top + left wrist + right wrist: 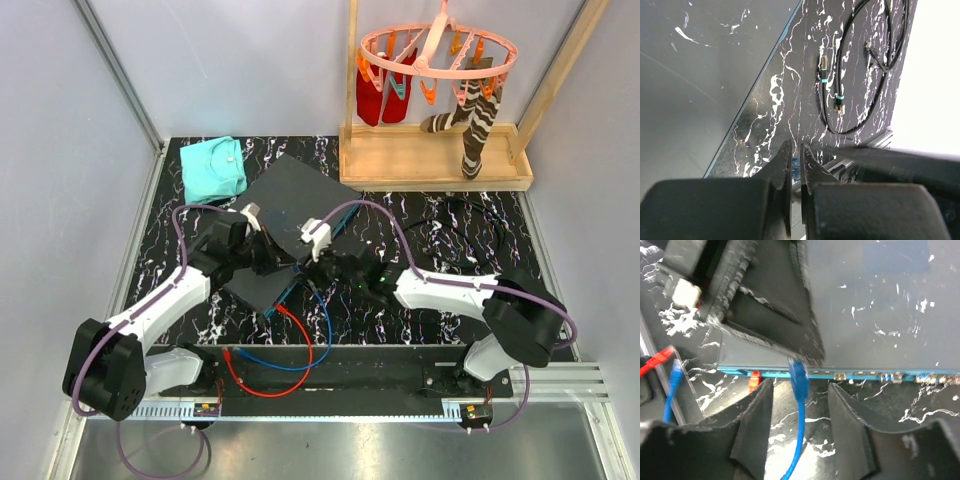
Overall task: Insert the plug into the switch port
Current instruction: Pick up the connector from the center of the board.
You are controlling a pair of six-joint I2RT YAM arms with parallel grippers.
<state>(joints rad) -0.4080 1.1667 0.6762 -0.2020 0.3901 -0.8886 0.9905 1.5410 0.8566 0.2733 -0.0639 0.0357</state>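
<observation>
The switch (290, 215) is a flat dark grey box lying at an angle on the marbled mat, its teal port edge (850, 374) facing my right wrist camera. A blue plug (799, 374) on a blue cable (326, 330) is held in my left gripper's tips above that edge. A red plug (754, 380) sits at a port to its left. My right gripper (800, 390) is open, one finger on each side of the blue cable without touching it. My left gripper (796, 147) is shut, its tips at the blue plug.
A red cable (303, 350) and the blue one loop toward the near rail. A coiled black cable (470, 235) lies to the right. A folded teal cloth (213, 168) lies at the back left. A wooden rack (435, 160) with hanging socks stands at the back right.
</observation>
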